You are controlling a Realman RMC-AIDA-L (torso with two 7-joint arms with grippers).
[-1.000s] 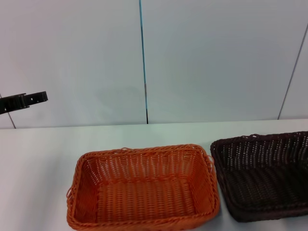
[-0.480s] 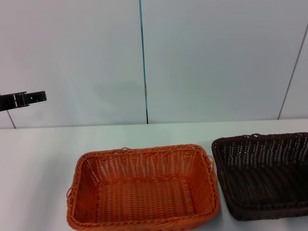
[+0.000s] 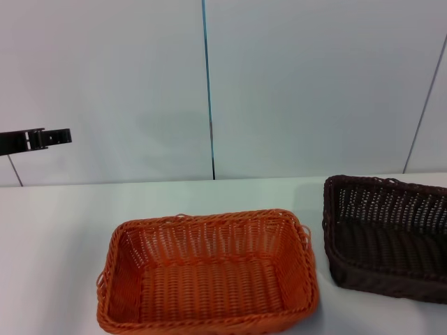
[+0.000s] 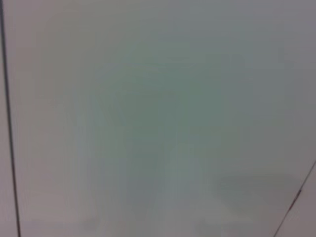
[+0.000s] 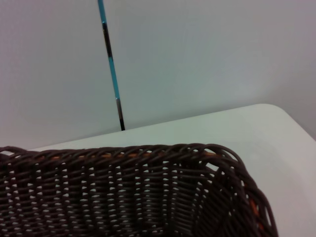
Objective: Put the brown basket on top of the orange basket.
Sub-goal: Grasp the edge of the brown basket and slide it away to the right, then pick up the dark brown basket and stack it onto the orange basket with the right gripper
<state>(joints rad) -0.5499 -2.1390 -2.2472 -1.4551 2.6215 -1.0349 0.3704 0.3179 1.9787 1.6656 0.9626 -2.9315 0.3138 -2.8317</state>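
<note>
The orange basket point(image 3: 209, 234) sits empty on the white table, front and centre in the head view. To its right the brown basket point(image 3: 380, 237) is tilted, its left end raised off the table, and it runs out of the picture's right edge. The right wrist view looks closely over the brown basket point(image 5: 123, 192) and its braided rim, with a little orange showing through the weave. My right gripper shows in no view. My left gripper point(image 3: 38, 138) hangs high at the far left, away from both baskets.
The white table point(image 3: 56, 230) stretches left of the orange basket and behind both baskets. A pale wall with a blue vertical seam point(image 3: 207, 91) stands behind the table. In the right wrist view the table's rounded corner point(image 5: 276, 116) shows.
The brown basket has lifted and tilted, its left end rising and shifting slightly right, away from the orange basket. The left gripper has barely drifted.
</note>
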